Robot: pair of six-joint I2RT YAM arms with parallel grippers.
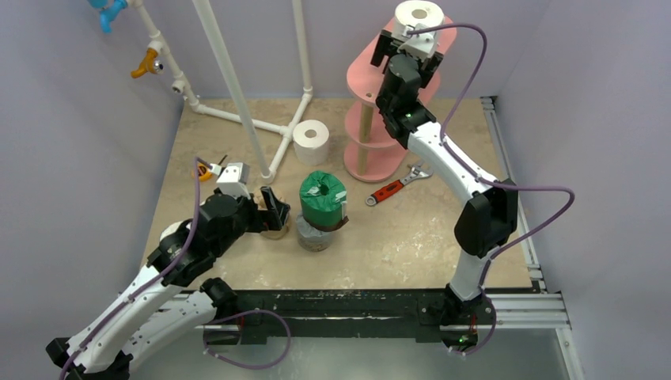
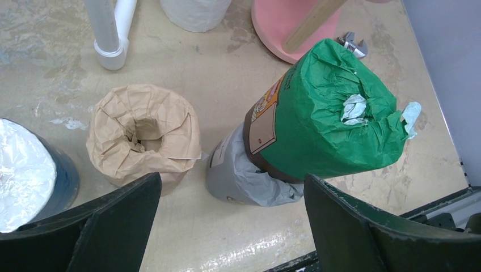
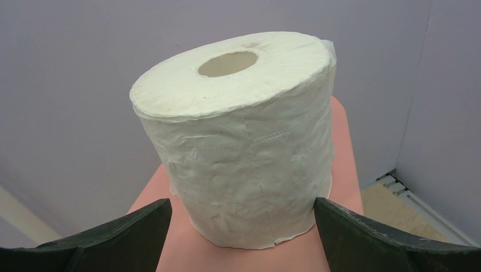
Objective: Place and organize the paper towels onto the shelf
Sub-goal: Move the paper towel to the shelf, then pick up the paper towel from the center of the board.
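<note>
A white paper towel roll (image 1: 419, 13) (image 3: 238, 136) stands upright on the top board of the pink shelf (image 1: 365, 79) (image 3: 340, 170). My right gripper (image 1: 410, 37) (image 3: 243, 211) is open, with a finger low on either side of that roll and not squeezing it. On the table, a green-wrapped roll (image 1: 323, 195) (image 2: 334, 119) leans on top of a grey roll (image 1: 313, 236) (image 2: 238, 170). Beside them are a tan roll (image 2: 144, 133) and a blue-wrapped roll (image 2: 28, 170). My left gripper (image 1: 271, 212) (image 2: 231, 184) hangs open and empty just before the tan and grey rolls.
Another white roll (image 1: 311, 141) stands by the foot of the white pipe frame (image 1: 237, 87). A red-handled wrench (image 1: 394, 187) lies near the shelf's base. A small yellow tape measure (image 1: 206, 170) sits at the left. Walls close in the table on three sides.
</note>
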